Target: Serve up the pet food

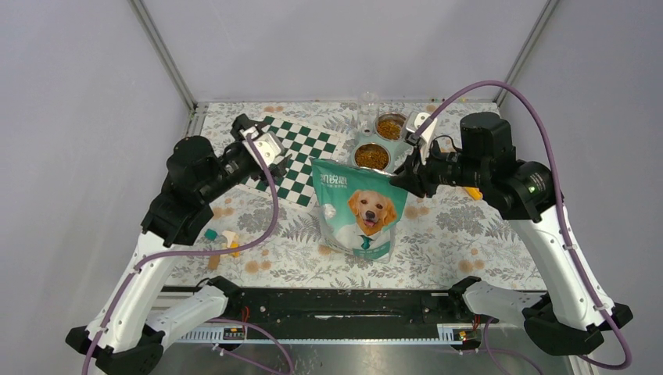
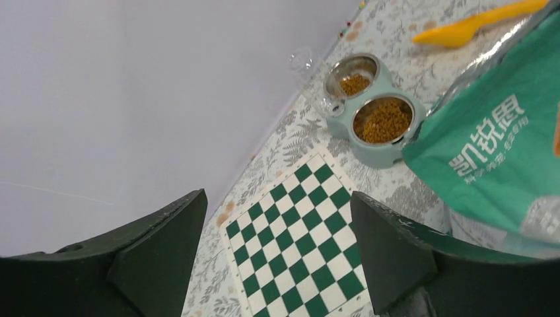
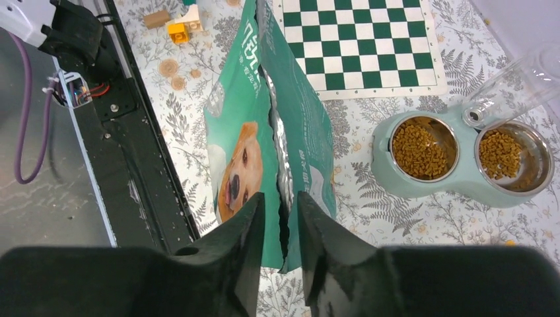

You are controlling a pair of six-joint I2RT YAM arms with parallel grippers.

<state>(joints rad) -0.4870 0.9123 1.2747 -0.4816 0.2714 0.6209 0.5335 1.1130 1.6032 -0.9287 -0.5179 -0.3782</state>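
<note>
Pet food: brown kibble (image 1: 371,157) lies in both steel bowls (image 3: 533,165) of the feeder (image 3: 396,185). The nearer one is well filled and the farther one holds a smaller heap.
Feeder: pale teal, at the far middle of the surface (image 1: 469,242), just behind the bag. A clear bottle (image 3: 508,92) is fitted to it between the bowls.
Bag: teal with a dog picture (image 1: 361,211), standing upright in the middle of the surface. Its top is open and the foil lining shows.
Left jaws: spread wide with nothing between them, held in the air over the checkerboard, apart from the bag.
Right jaws: only a little apart, at the bag's top right corner. The bag's edge lies in the narrow gap; I cannot tell whether either side touches it.
Checkerboard: a green-and-white mat (image 1: 301,160), flat on the surface to the left of the bag and feeder.
Scoop: orange (image 2: 472,26), lying on the surface to the right of the bag. In the top view the right arm (image 1: 500,168) hides most of it.
Blocks: a few small toy pieces (image 1: 223,241) near the left front edge of the surface.
</note>
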